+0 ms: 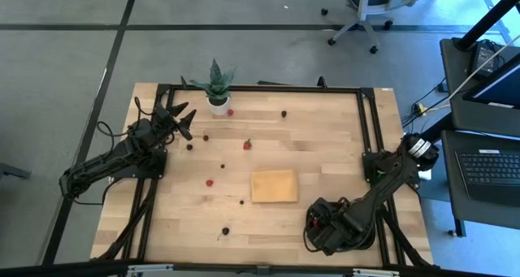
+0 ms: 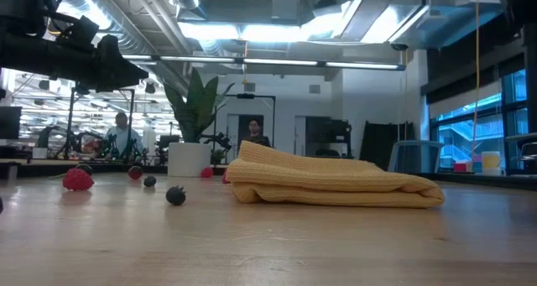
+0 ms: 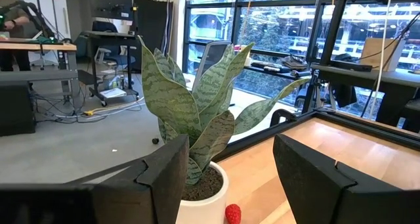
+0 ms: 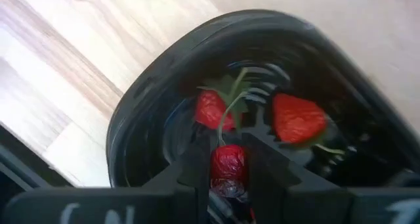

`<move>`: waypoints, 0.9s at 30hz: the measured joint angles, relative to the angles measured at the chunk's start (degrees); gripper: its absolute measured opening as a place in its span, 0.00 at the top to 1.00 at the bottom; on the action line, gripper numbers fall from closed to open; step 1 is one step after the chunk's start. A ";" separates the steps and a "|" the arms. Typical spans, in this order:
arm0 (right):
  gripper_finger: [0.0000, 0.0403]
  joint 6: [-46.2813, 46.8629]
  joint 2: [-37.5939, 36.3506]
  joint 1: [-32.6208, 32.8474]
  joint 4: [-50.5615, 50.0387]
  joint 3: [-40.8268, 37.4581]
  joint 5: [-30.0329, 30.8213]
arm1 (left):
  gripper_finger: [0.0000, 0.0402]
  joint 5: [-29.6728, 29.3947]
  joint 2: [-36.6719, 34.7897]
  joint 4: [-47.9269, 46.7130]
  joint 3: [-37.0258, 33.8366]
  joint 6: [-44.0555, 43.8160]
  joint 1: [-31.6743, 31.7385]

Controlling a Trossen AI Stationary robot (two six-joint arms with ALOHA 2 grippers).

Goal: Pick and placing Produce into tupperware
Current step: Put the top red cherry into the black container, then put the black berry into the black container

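Note:
My right gripper [image 4: 229, 150] points down over the black tupperware [image 4: 141, 106] at the table's near right and is shut on a small red berry [image 4: 228, 166]. Two red strawberry pieces [image 4: 298, 117] [image 4: 211, 110] lie inside the tray. In the high view the right arm [image 1: 321, 224] covers the tray. More produce lies loose on the wood, red pieces [image 1: 247, 144] [image 1: 210, 182] and dark ones [image 1: 226, 231] [image 1: 189, 146]. My left gripper [image 3: 226, 161] hangs open and level at the far left beside the potted plant [image 1: 216, 88], touching nothing. My right gripper pinches the red berry's two sides [image 4: 216, 163] between its two fingers, which come from above and point down. The berry hangs clear above the tray's inside, and a thin green stem [image 4: 231, 109] sticks out of it past the fingertips.
A flat tan pad [image 1: 274, 186] lies in the middle of the table, left of the tray. The plant's white pot [image 3: 203, 194] stands at the far edge with a red berry [image 3: 232, 214] beside it. A black frame [image 1: 366, 123] runs along the table's edges.

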 joint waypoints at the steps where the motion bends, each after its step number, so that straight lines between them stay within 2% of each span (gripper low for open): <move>1: 0.79 -0.04 0.00 0.00 0.42 -0.53 0.00 | 0.46 0.00 0.00 -0.01 -0.02 0.00 0.02; 17: 0.78 -0.03 0.02 0.00 0.56 -1.60 -1.60 | 0.46 0.00 0.00 -0.01 0.00 -0.15 0.02; 24: 0.61 -0.01 0.02 -0.02 0.48 -1.60 -1.76 | 0.46 0.00 0.00 -0.01 0.00 -0.13 0.00; 27: 0.55 -0.04 0.02 -0.08 0.16 -1.58 -4.16 | 0.46 0.00 0.00 -0.01 0.00 -0.13 0.02</move>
